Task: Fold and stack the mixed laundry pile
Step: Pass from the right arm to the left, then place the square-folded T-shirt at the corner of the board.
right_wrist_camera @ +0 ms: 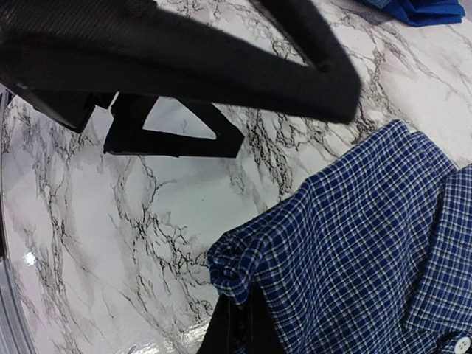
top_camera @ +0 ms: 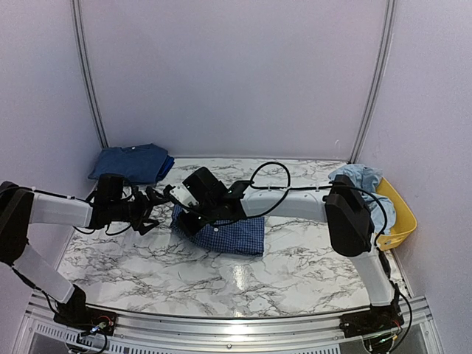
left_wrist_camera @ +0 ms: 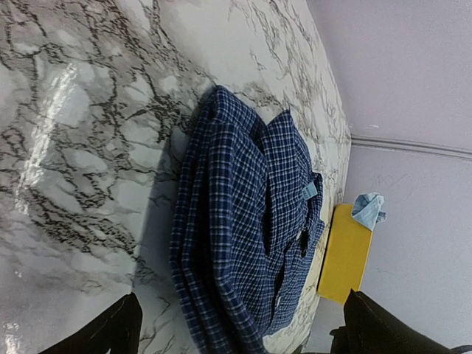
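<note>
Shirt of navy small-check cloth (top_camera: 230, 234), folded, mid marble worktop (top_camera: 295, 258). Near-left corner seemingly nipped by closed right pincer (right_wrist_camera: 240, 328), probably to neaten the fold. Left pincer (top_camera: 151, 206) spread wide just left, likely moving in to grip the shirt. Far left: folded dark-blue garment (top_camera: 133, 162). Right, well apart: light-blue T-shirt (top_camera: 360, 181) in yellow plastic tub (top_camera: 402, 217).

Your marble-look table (top_camera: 295, 265) carries three things, per the top cam. Navy checked shirt (top_camera: 240, 236) lies folded approx. at centre, a touch toward 9 o'clock, w/ one near corner bunched up. Folded dark-blue garment (top_camera: 133, 162) sits at 10 o'clock in the far-left corner, well apart from the shirt. Yellow tub (top_camera: 402, 217) is at 3 o'clock on the rt edge, w/ a light-blue tee (top_camera: 360, 181) heaped in its far end.
</note>
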### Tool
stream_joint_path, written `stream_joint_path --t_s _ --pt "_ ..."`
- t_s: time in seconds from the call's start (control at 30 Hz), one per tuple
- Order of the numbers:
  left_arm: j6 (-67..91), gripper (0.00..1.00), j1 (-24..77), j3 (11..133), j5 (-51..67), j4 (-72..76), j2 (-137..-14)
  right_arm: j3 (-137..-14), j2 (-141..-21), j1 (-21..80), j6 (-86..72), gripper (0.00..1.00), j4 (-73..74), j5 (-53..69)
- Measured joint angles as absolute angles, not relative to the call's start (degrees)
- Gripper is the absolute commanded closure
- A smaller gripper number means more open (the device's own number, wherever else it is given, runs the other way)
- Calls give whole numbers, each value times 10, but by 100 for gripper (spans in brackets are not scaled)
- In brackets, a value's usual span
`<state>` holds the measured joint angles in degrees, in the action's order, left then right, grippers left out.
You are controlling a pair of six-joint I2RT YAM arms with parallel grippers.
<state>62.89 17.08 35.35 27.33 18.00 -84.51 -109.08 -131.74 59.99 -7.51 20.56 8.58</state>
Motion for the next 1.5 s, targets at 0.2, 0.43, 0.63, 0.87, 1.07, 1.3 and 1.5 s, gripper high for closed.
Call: stream_joint_path --t_s 0.2,0.43,0.63,0.87,1.07,1.3,1.5 --pt "644 6 211 389 270 207 -910 -1109 -1324 599 -79 100 206 87" --pt "657 22 236 392 266 227 -956 -1136 -1327 596 -81 100 211 90" --pt "664 52 239 400 269 264 -997 -1131 -1331 595 -81 66 211 114" --pt "664 55 240 399 262 271 -1020 -889 -1171 574 -117 59 163 142" --pt "642 51 241 400 258 282 -1027 -726 -1041 508 -185 59 116 145" --pt "576 95 245 455 254 258 -1072 -588 -1020 456 -244 59 93 149" --pt "469 100 257 616 198 87 -1130 -562 -951 422 -250 59 101 149"
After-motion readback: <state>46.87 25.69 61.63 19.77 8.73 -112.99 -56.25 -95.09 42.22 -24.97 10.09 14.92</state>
